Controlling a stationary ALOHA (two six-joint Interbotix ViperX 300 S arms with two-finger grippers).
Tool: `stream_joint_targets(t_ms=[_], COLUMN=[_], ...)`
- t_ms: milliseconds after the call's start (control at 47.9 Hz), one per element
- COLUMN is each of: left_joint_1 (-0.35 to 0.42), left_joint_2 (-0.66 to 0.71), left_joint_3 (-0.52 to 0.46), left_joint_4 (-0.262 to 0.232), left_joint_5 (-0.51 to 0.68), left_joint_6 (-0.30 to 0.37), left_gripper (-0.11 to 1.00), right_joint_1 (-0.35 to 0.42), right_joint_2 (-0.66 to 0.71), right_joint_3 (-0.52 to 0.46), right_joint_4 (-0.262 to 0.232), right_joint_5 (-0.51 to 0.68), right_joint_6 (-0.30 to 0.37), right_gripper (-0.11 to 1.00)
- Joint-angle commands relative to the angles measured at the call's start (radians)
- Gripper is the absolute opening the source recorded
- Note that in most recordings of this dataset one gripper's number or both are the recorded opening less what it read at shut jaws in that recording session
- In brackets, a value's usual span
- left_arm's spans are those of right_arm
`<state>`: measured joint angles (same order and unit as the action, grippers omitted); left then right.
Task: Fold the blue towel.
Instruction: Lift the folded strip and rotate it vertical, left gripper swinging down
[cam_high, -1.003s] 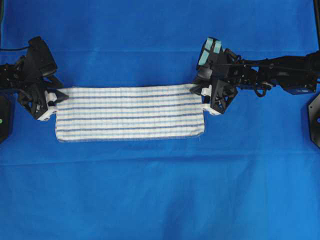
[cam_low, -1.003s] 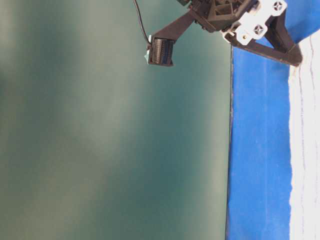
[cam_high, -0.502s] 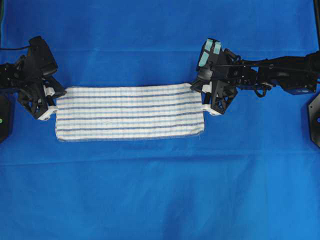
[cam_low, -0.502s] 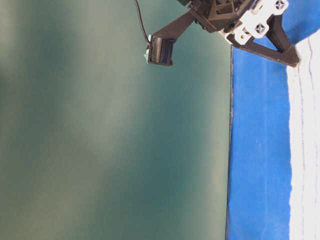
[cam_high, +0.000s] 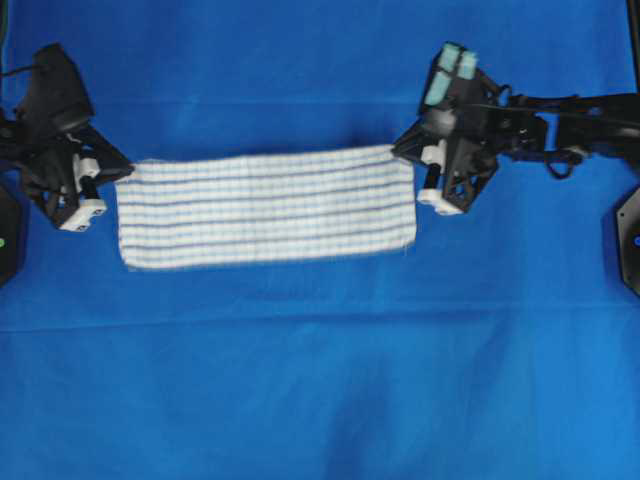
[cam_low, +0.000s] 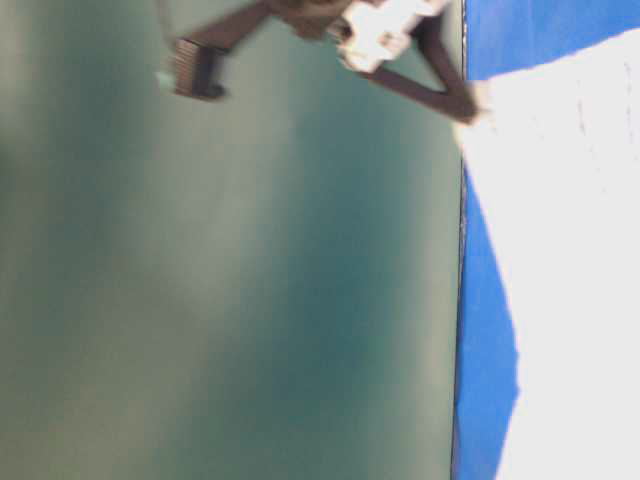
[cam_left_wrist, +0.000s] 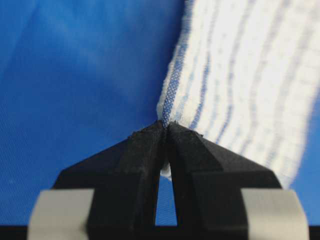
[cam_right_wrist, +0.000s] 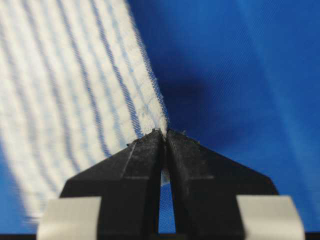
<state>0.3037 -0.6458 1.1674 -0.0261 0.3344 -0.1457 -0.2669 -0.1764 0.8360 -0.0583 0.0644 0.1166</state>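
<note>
Now both grippers pinch the blue towel corners.

- A robot lab bench: two black arms reach in from opposite sides over a desk draped in a plain blue sheet.
- A bare grey-green wall stands behind the desk.

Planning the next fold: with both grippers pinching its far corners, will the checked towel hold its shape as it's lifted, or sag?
Likely floppy: the blue towel is thin cloth, so its middle should sag between the left gripper and right gripper. Probably light, since corner pinches alone hold it. Its unheld near edge will likely trail.
</note>
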Motion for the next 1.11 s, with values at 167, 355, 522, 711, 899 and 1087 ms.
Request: stream_joint_targets(t_ms=[167,355,522,711,899,1087], left_joint_1=[-0.071,-0.100,-0.153,-0.259,-0.310,-0.370], left_joint_2=[-0.181,-0.210,-0.190,-0.074,0.089,0.252], left_joint_3=[-0.012,-0.012,-0.023,-0.058,-0.147,-0.256], left_joint_4=[0.000,0.000,0.000,0.000,0.000,0.000], left_joint_5=[0.037,0.034,-0.029,-0.187,-0.222,-0.282], left_joint_6=[-0.012,-0.041,-0.061,-0.064,-0.064,-0.058], left_gripper=[0.02,0.02,0.02,0.02,0.02,0.02], right_joint_1=[0.029,0.034,0.026,-0.031,-0.095,-0.150], right_joint_2=[-0.144,-0.135,-0.114,-0.058,0.003,0.055], right_joint_3=[-0.009,-0.018,-0.051,-0.109,-0.184,-0.252], right_joint_4=[-0.003,-0.003,-0.012,-0.049,-0.100,-0.155], right_joint_5=[0.026,0.021,0.005,0.014,0.037,0.046], right_joint_6=[-0.002,0.000,-0.008,-0.012,-0.015,-0.017], right_gripper=[0.04,0.04,0.04,0.04,0.04,0.04])
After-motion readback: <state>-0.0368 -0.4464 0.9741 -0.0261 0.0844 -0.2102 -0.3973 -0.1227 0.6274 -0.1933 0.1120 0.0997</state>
